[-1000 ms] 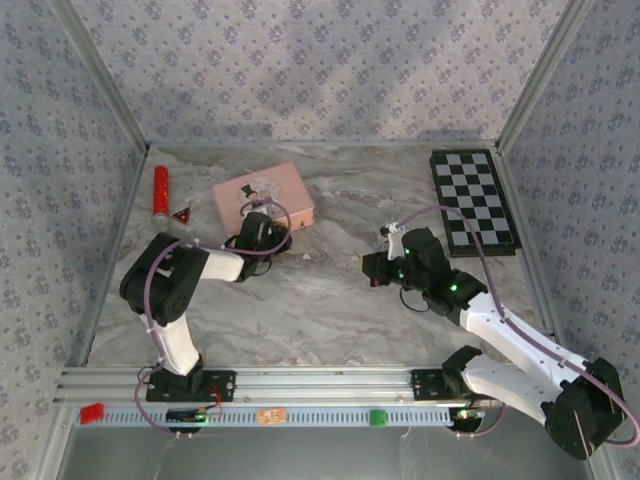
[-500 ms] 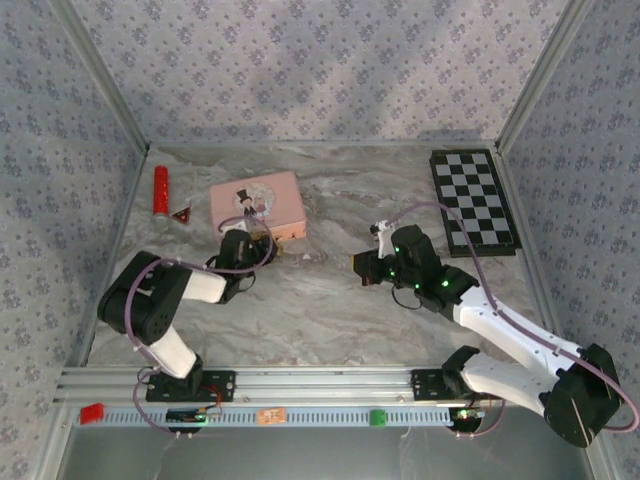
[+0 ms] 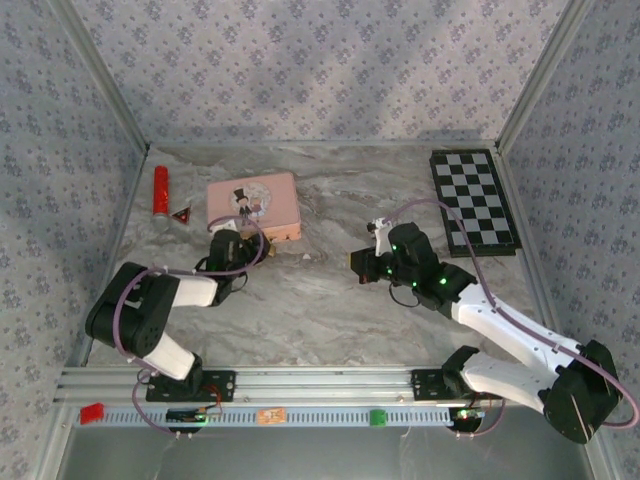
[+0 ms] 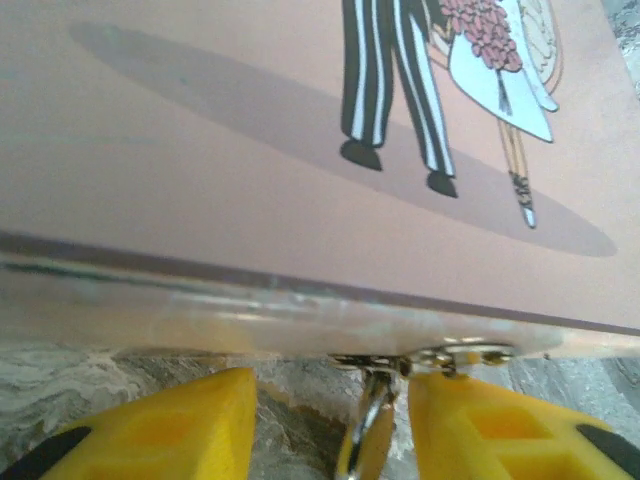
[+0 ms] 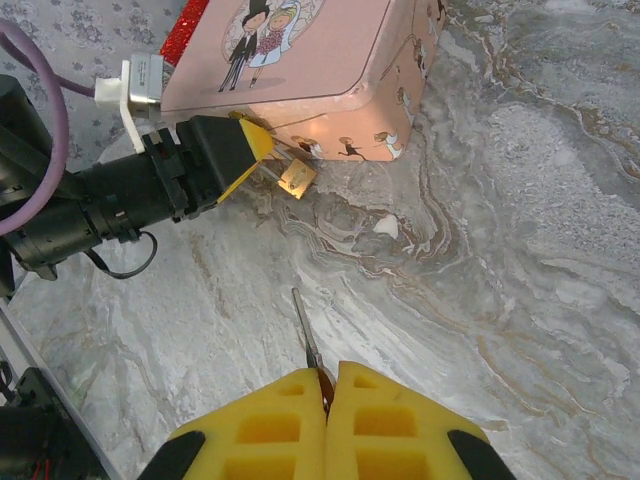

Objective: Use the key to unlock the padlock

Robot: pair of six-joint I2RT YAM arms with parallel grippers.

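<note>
**Padlock hangs loose between parted left jaws; key clamped in the right**

At the far left of the top view a red tube point(image 3: 160, 190) lies by the wall, well apart from the work. Right of it, in the upper left of the table point(image 3: 330, 300), sits the pink tin point(image 3: 253, 203).

The left gripper point(image 4: 331, 400) is at the tin's near edge. Its yellow fingers point(image 4: 170, 430) stand partly apart and hold nothing. The padlock point(image 4: 362, 445) hangs between them from the tin's hasp point(image 4: 445, 356), nearer the right-hand finger, with a thin gap showing on both sides.

In the right wrist view the padlock sits upper left of centre, a small brass body against the tin's side and low to the table.

Further right, the right gripper point(image 5: 327, 395) is closed tight on the key point(image 5: 305, 335). It grips the head, and the thin blade points up the frame toward the padlock, well short of it. At the far right of the top view lies a checkered board point(image 3: 473, 200).

The padlock looks light, rigid and smooth. Hanging free on its thin shackle, it would likely swing or twist away under a push from the key. The best hold is probably across the flat faces of the brass body, leaving the keyhole end clear. Which face carries the keyhole cannot be made out.
</note>
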